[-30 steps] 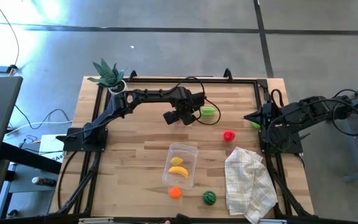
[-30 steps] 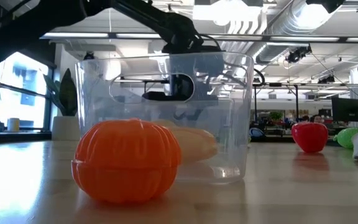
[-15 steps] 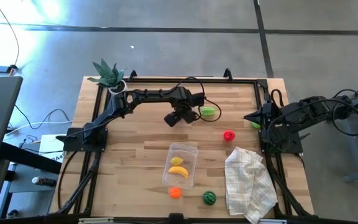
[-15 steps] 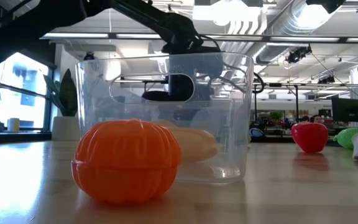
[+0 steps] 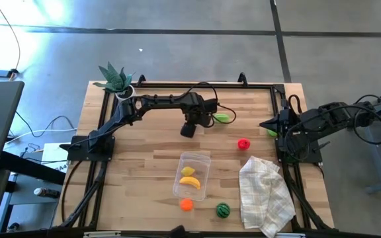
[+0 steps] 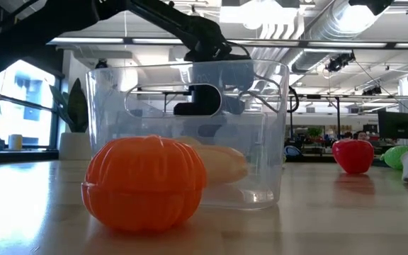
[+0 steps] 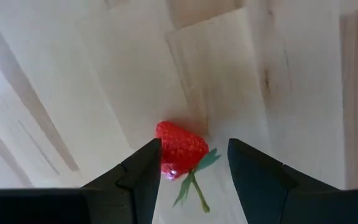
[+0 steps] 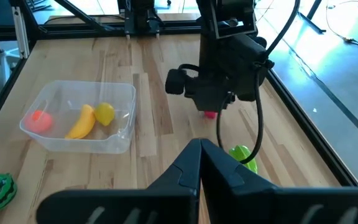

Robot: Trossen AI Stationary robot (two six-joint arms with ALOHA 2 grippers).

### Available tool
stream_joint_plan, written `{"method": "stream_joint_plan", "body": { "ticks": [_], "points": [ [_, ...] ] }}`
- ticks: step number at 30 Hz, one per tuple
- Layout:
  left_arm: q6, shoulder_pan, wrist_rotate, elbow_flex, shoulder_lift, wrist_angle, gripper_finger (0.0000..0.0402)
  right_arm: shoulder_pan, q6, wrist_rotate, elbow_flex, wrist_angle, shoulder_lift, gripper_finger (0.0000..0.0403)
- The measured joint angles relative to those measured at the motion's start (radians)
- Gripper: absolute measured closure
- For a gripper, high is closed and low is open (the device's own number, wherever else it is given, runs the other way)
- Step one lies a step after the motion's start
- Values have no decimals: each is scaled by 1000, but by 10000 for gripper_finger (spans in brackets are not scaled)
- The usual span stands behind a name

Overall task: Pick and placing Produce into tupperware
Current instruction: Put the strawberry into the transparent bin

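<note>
The step in hand looks like a pick: the left tool [image 7: 188,165] hangs low over a small red strawberry [image 7: 180,150] lying on the worktop [image 5: 144,142] toward the far side, left of a green piece [image 5: 223,118]. Its two fingers are spread partway, one on each side of the berry, and I cannot tell whether either pad touches it yet; nothing is lifted. To my eye the next move calls for pressing the fingers together on the berry, raising it clear, and carrying it toward the near side to the tupperware [image 5: 193,174], which sits mid-worktop and already holds a lemon [image 5: 188,171] and a banana [image 5: 190,181]. An orange [image 5: 186,204] pumpkin and a striped watermelon [image 5: 223,210] wait just outside it. The right tool [image 8: 201,148] rests at the right edge, pressed together and empty.
</note>
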Motion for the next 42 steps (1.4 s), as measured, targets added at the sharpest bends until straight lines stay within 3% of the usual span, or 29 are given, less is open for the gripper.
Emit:
{"method": "stream_joint_plan", "body": {
  "ticks": [5,10,17,42],
  "points": [
    [-178,32,28,0,1,-13,229,0,0,0,0,0,0,403],
    [-239,46,53,0,1,-11,229,0,0,0,0,0,0,403],
    [-282,45,140,0,1,2,229,0,0,0,0,0,0,403],
    [-288,45,120,-6,11,13,229,0,0,0,0,0,0,403]
  ]
}}
